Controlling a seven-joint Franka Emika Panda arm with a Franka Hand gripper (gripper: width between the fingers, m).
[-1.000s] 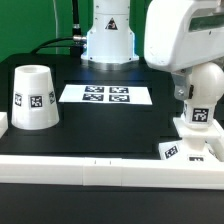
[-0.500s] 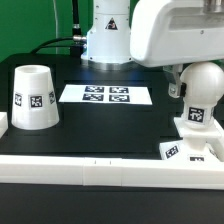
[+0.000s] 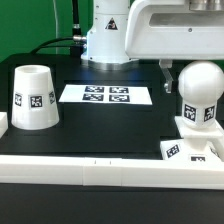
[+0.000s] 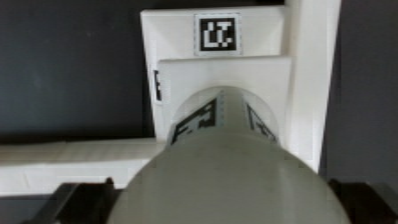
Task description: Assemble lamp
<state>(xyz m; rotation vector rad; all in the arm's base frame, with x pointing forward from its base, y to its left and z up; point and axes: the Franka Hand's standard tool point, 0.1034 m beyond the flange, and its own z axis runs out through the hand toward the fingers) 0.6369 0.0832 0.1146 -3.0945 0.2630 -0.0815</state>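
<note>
The white rounded bulb [image 3: 200, 95] stands upright on the flat square base [image 3: 190, 148] at the exterior view's right, with a tag on its front. My gripper [image 3: 196, 66] hangs just above it, closed on the bulb, one dark finger [image 3: 166, 70] against its side. In the wrist view the bulb [image 4: 222, 160] rises between my gripper [image 4: 217, 205] fingers, which grip it from both sides, and the base [image 4: 222, 70] with its tag lies beyond. The tapered shade [image 3: 32, 97] stands mouth down at the exterior view's left.
The marker board [image 3: 105, 95] lies flat in the middle of the black table. The robot's white pedestal [image 3: 108, 40] stands behind it. A low white rail [image 3: 100, 163] runs along the table's front edge.
My gripper has turned in place above the bulb. The bulb has stayed on the base. The jaws have kept the same width.
</note>
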